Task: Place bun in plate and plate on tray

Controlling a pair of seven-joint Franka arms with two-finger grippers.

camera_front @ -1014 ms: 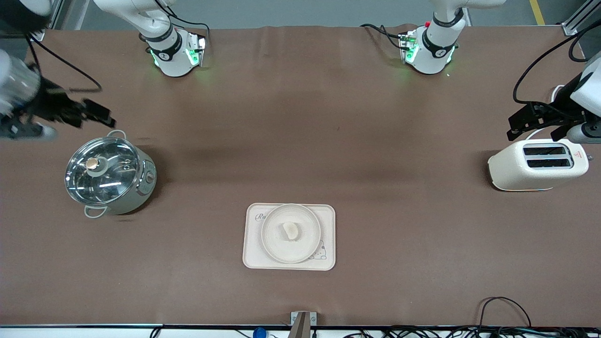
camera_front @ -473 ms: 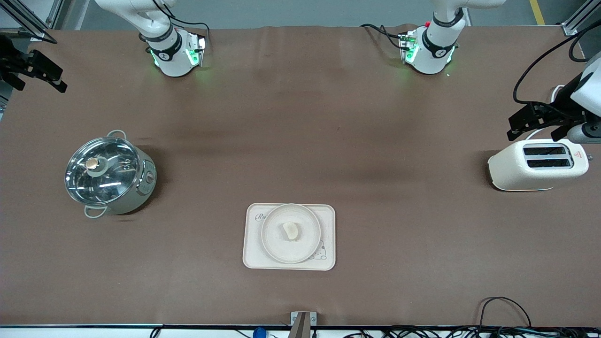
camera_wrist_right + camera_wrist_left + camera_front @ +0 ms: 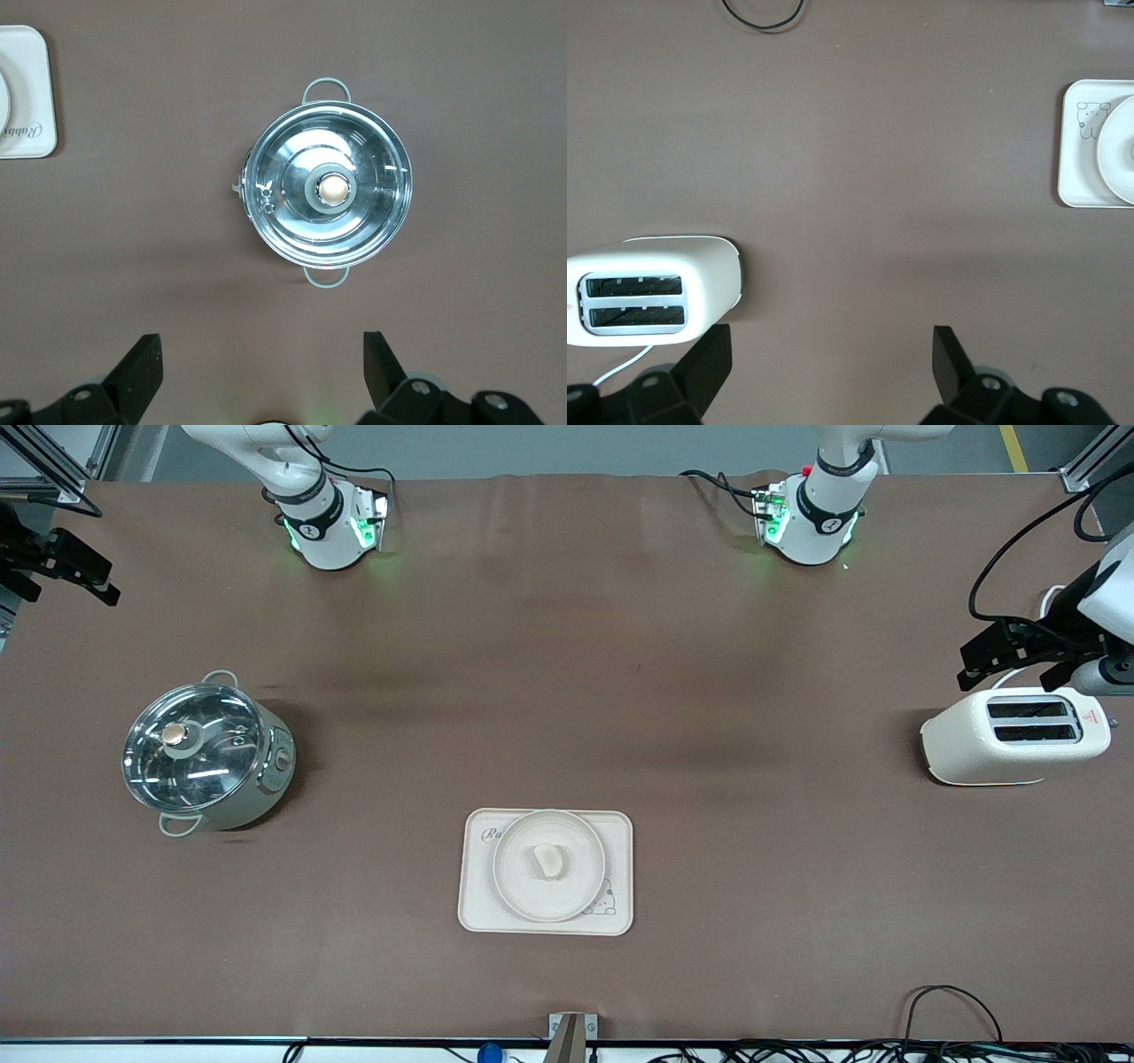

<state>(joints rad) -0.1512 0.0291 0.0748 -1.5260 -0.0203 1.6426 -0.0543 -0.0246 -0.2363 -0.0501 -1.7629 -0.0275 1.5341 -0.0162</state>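
The bun (image 3: 548, 861) is seen in the plate (image 3: 523, 890), which is set on the tray (image 3: 478, 908). The left hand (image 3: 831, 367) over the toaster (image 3: 1010, 740) and the right hand (image 3: 261, 367) above the pot (image 3: 204, 755) are spread empty. Nothing should be disturbed; both should be kept away.

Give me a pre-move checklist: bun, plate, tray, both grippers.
1. Bun in plate: ok.
2. Plate on tray, inside its rim: ok.
3. Left gripper open, empty, over bare table beside the toaster: ok.
4. Right gripper open, empty, by the table edge at the right arm's end, away from the lidded pot: ok.
5. Both arms away from the tray: ok.
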